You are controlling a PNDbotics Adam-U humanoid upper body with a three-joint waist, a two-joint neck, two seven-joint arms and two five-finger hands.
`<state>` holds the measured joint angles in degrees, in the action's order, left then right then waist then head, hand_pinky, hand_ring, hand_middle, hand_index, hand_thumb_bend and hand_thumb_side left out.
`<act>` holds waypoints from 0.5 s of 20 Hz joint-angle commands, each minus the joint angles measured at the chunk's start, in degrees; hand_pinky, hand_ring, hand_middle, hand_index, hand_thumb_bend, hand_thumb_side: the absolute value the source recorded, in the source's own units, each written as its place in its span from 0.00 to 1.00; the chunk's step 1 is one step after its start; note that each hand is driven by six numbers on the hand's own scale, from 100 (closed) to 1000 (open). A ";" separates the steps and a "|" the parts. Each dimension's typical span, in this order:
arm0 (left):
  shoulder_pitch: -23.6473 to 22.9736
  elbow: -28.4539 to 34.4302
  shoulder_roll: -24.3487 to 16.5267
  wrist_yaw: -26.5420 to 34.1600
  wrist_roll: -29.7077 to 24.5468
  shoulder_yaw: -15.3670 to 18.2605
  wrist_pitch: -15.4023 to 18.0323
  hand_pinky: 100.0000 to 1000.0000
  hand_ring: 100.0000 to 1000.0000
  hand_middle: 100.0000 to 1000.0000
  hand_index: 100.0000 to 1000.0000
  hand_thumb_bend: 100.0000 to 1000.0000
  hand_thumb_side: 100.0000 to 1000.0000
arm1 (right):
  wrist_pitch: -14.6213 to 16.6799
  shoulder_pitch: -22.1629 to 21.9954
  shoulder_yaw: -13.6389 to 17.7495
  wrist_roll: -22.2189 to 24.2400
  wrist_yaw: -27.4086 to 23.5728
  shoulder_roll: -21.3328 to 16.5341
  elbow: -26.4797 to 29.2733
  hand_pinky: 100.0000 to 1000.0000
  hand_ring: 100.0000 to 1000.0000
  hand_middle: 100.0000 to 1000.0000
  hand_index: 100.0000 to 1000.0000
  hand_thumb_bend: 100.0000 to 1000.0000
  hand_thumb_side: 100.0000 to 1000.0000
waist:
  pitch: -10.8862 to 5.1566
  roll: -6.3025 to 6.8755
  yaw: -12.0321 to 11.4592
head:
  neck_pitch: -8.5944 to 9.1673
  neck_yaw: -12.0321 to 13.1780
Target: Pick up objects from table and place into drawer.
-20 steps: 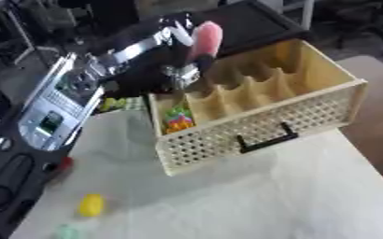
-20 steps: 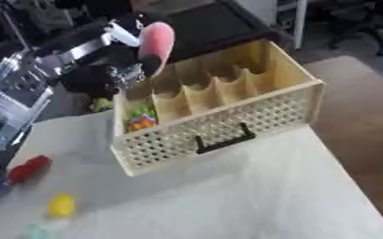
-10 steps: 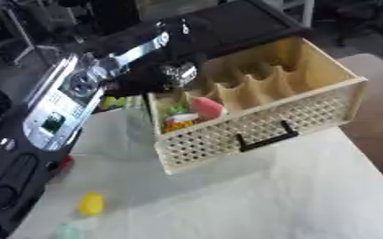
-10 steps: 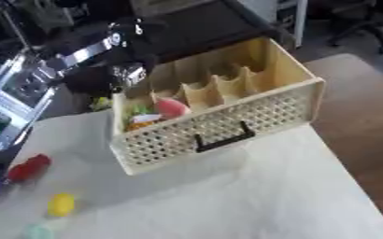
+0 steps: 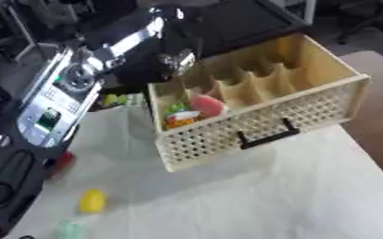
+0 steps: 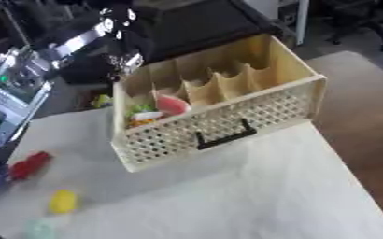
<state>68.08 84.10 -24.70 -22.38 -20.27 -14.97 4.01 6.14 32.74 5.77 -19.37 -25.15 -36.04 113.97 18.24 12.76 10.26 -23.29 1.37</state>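
Our left hand (image 5: 177, 60), fingers unreadable, hangs behind the drawer (image 5: 260, 126); the yellow object (image 5: 92, 200) we want lies well below-left, on that arm's side.

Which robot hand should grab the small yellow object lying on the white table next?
Probably the left: the small yellow object lies at the table's left side, where the left robot hand hangs over the drawer. No right hand shows.

Pink obj (image 5: 207, 105) in drawer's (image 5: 260, 130) left compartment; left hand (image 5: 181, 60) above.
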 commanded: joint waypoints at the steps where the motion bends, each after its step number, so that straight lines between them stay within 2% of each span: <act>1: 0.00 5.81 -2.91 5.32 1.89 2.32 -2.17 0.51 0.76 0.82 0.96 0.00 0.79 | 0.03 0.38 0.75 -0.31 0.18 -1.10 0.62 0.47 0.45 0.34 0.63 0.00 0.97 | -1.49 -1.31 -0.34 | -1.13 -0.23; 3: -1.18 10.10 -4.32 8.81 3.28 3.40 -3.74 0.50 0.75 0.81 0.95 0.00 0.77 | 0.19 0.04 0.87 -0.49 0.29 -1.19 0.62 0.47 0.45 0.34 0.63 0.00 0.97 | -1.72 -1.71 -0.69 | -1.99 -0.46; 4: -1.79 12.12 -4.98 10.31 3.98 3.87 -4.53 0.49 0.74 0.81 0.94 0.00 0.82 | 0.26 -0.09 0.92 -0.57 0.34 -1.23 0.62 0.47 0.45 0.34 0.63 0.00 0.96 | -1.82 -1.89 -0.84 | -2.37 -0.53; 5: -2.63 14.39 -5.78 11.90 5.04 4.57 -5.22 0.49 0.74 0.80 0.93 0.00 0.74 | 0.34 -0.26 0.99 -0.67 0.40 -1.30 0.62 0.47 0.45 0.34 0.63 0.00 0.97 | -1.99 -2.16 -1.04 | -2.89 -0.64; 10: -7.61 24.31 -9.66 18.72 12.49 7.64 -9.28 0.44 0.69 0.75 0.90 0.00 0.68 | 0.77 -1.19 1.19 -0.70 1.09 -2.18 0.62 0.47 0.45 0.34 0.63 0.00 0.96 | -2.63 -3.33 -1.82 | -4.53 -1.19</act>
<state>59.86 105.61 -31.79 -5.38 -9.61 -8.85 -4.39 6.73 31.08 6.32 -20.01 -24.65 -36.22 113.97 16.87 10.24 8.47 -27.18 0.33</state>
